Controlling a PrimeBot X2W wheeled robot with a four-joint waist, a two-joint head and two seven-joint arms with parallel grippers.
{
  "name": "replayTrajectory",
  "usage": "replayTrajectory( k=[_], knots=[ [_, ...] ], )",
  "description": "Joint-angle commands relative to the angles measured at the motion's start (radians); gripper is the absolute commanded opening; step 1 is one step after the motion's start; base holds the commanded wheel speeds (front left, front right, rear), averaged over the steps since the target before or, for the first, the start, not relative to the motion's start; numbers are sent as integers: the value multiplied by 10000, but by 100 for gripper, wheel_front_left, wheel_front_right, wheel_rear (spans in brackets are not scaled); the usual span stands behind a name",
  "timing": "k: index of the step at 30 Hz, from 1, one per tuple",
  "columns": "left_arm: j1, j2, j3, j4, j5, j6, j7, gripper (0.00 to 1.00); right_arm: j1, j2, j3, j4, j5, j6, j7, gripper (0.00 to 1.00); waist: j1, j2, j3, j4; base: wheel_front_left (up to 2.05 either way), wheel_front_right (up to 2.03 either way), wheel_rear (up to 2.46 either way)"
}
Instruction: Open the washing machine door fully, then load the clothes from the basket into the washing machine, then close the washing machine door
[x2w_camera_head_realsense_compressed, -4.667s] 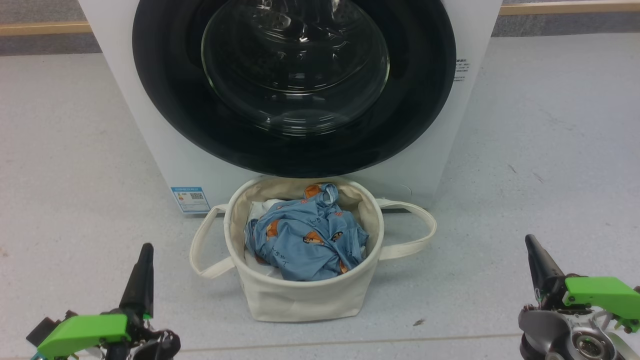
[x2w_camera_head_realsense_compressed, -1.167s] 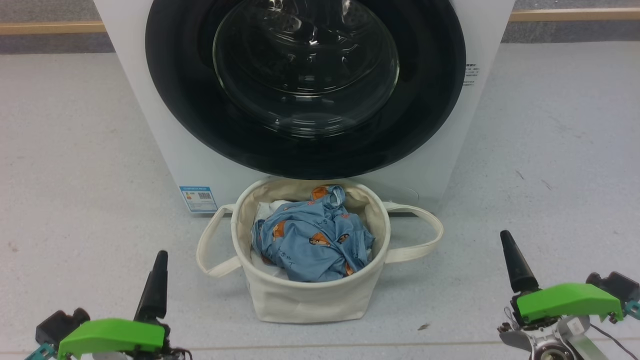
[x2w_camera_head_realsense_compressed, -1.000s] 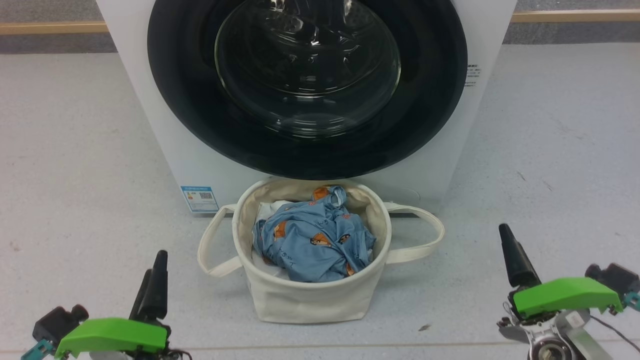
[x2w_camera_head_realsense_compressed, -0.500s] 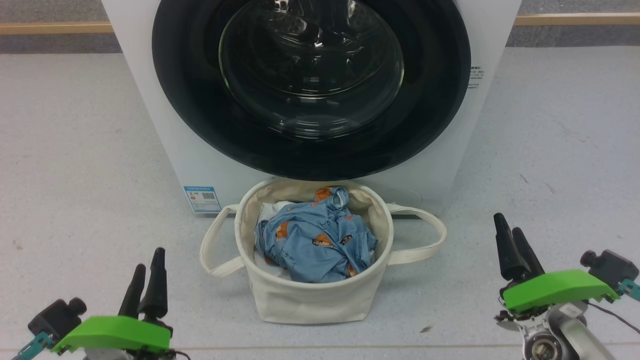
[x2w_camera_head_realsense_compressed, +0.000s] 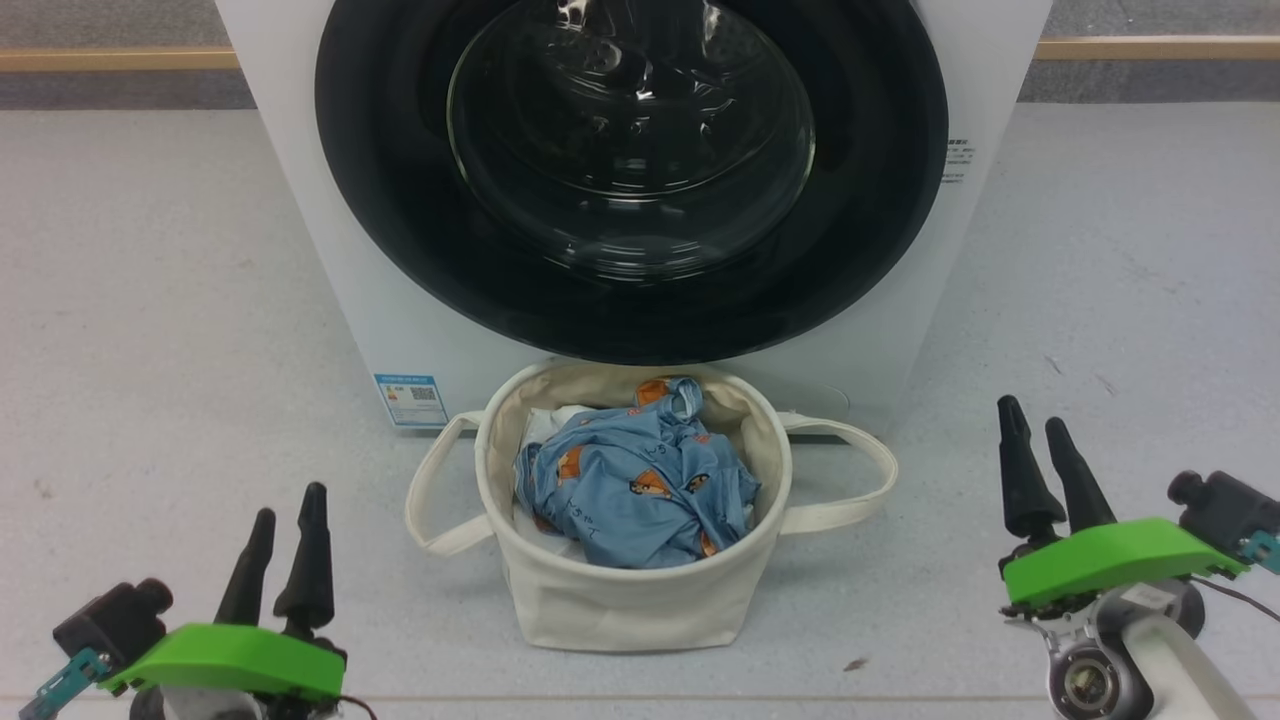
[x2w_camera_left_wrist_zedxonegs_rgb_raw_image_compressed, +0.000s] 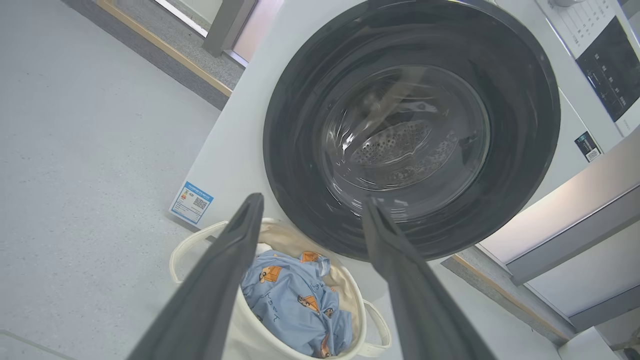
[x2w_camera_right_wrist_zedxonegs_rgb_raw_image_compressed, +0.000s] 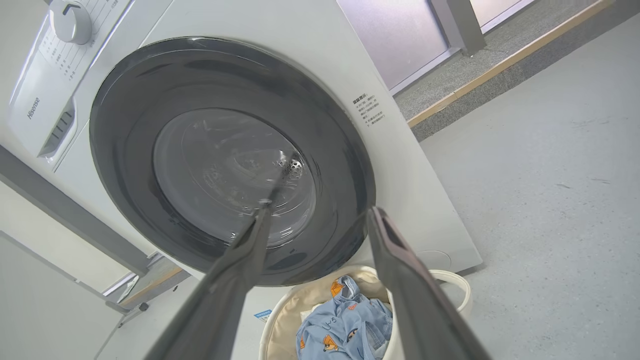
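Note:
The white washing machine (x2w_camera_head_realsense_compressed: 300, 230) stands ahead, its round door (x2w_camera_head_realsense_compressed: 630, 170) with the glossy black rim and clear glass bowl shut flat against the front. Right before it on the floor sits the cream canvas basket (x2w_camera_head_realsense_compressed: 635, 600), holding the crumpled light blue clothes (x2w_camera_head_realsense_compressed: 640, 485) with orange-brown animals over a bit of white fabric. My left gripper (x2w_camera_head_realsense_compressed: 288, 505) hovers open at the lower left, well clear of the basket. My right gripper (x2w_camera_head_realsense_compressed: 1035, 420) is open at the lower right, beside the basket's right handle (x2w_camera_head_realsense_compressed: 850, 480). Both wrist views show the door (x2w_camera_left_wrist_zedxonegs_rgb_raw_image_compressed: 410, 125) (x2w_camera_right_wrist_zedxonegs_rgb_raw_image_compressed: 230, 160) between parted fingers.
Grey speckled floor (x2w_camera_head_realsense_compressed: 150, 330) spreads to both sides of the machine. A blue label sticker (x2w_camera_head_realsense_compressed: 410, 398) sits low on the machine's front left. A wooden skirting strip (x2w_camera_head_realsense_compressed: 110, 58) runs along the back. A control dial (x2w_camera_right_wrist_zedxonegs_rgb_raw_image_compressed: 70, 20) and panel are on the machine's top.
Both grippers went from shut to open, their fingers spreading apart. The right gripper rose and moved forward a little. The camera shifted slightly, so the scene slid right and down.

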Motion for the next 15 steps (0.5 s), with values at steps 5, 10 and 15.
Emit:
replayTrajectory(
  k=[5,10,15],
  knots=[
    [-665,279,324,-166,802,-137,-249,100,-548,-18,-31,-164,-891,0,-108,100,-1,0,-24,58,0,0,0],
    [-746,304,374,-30,1346,-247,-395,100,-634,43,-41,-112,-1557,0,-110,100,-1,0,-15,107,0,0,0],
    [-833,351,350,84,1980,-345,-541,100,-705,105,-75,-11,-2196,0,-112,100,-1,0,-26,149,0,0,0]
  ],
)
